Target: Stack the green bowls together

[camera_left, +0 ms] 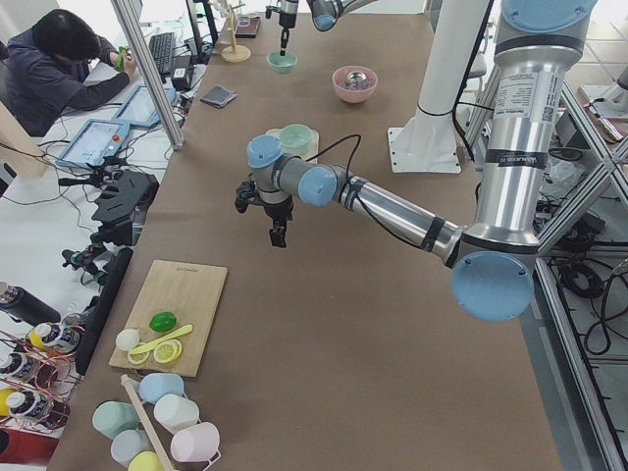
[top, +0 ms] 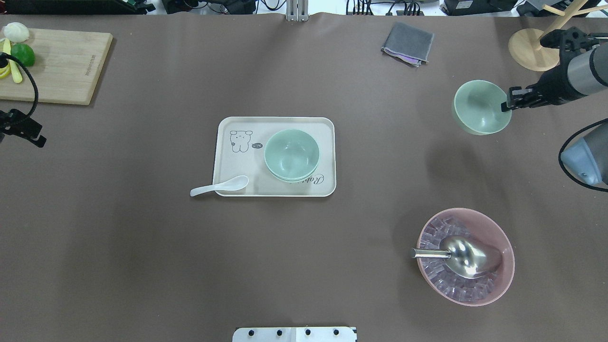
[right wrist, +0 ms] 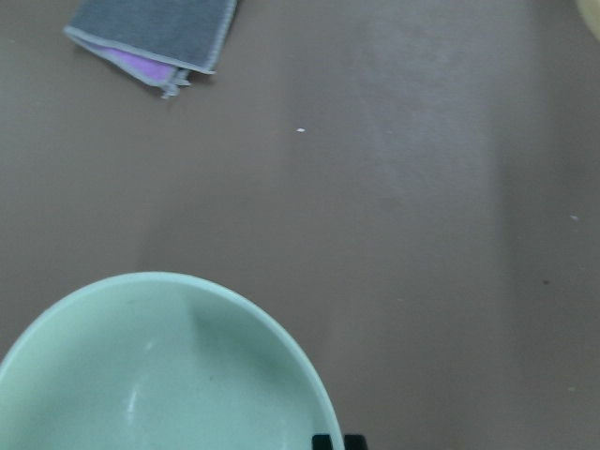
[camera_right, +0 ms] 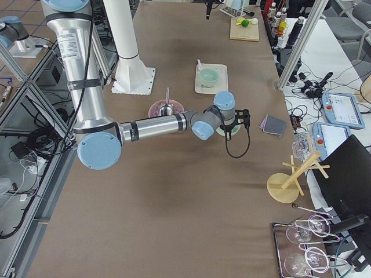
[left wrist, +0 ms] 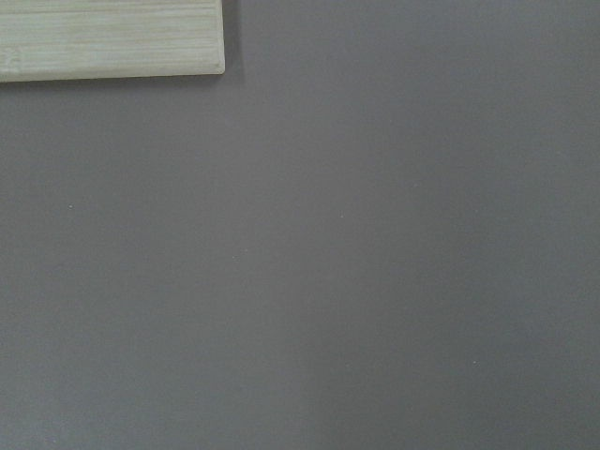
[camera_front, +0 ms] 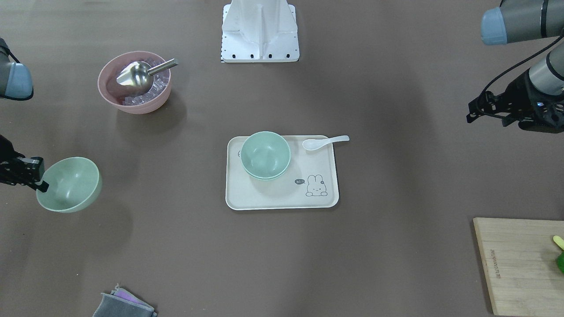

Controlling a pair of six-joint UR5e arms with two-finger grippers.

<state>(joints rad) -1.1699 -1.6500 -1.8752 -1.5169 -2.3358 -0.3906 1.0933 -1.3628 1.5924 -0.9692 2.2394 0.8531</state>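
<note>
Two green bowls (camera_front: 265, 155) sit nested on the cream tray (camera_front: 282, 198), also in the overhead view (top: 291, 154) on the tray (top: 228, 161). A third green bowl (top: 479, 107) hangs tilted a little above the table at the robot's far right. My right gripper (top: 507, 105) is shut on its rim. That bowl (camera_front: 70, 185) and gripper (camera_front: 42, 182) also show in the front view, and the bowl (right wrist: 159, 366) fills the bottom of the right wrist view. My left gripper (camera_front: 472, 112) is open and empty, far to the tray's left, near the cutting board (top: 57, 64).
A pink bowl (top: 508, 266) with ice and a metal scoop (top: 465, 256) stands near the robot's right front. A white spoon (top: 218, 186) lies across the tray's edge. A grey cloth (top: 407, 43) and a wooden stand (top: 527, 50) are at the far side.
</note>
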